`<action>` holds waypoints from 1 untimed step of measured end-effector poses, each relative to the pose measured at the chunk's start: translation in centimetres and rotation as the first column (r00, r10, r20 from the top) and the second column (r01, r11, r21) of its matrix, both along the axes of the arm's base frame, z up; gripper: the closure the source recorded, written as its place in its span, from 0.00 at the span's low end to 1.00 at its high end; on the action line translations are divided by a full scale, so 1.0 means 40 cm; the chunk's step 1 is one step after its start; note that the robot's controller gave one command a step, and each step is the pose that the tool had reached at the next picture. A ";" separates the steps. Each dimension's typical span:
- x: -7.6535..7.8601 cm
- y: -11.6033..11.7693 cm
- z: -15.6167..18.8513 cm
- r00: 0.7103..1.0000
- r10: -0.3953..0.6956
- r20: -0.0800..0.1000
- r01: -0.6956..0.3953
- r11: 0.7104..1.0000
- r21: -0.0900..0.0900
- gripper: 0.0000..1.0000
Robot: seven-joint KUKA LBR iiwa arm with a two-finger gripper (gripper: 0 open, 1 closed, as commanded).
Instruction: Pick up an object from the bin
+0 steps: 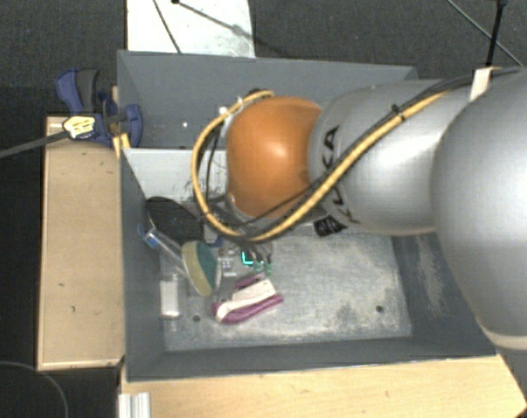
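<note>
The gripper [246,259] hangs just above the purple-and-white packet [247,304], perhaps touching it. A pale green disc [196,268] lies just left of that packet. Whether the gripper is spread or closed cannot be told.

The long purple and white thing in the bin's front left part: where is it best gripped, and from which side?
Probably at the middle of the purple and white thing, across its narrow width, coming down from above. It lies flat on the bin floor, long and slim; bare floor lies to its right in the view, while the pale disc crowds its left end.
</note>
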State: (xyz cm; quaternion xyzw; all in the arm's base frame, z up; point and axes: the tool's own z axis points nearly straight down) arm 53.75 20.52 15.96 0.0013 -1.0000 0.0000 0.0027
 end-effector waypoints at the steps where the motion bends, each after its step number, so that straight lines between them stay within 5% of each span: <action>1: 0.106 -0.031 -0.204 0.924 -0.383 -0.003 0.383 0.924 0.001 0.00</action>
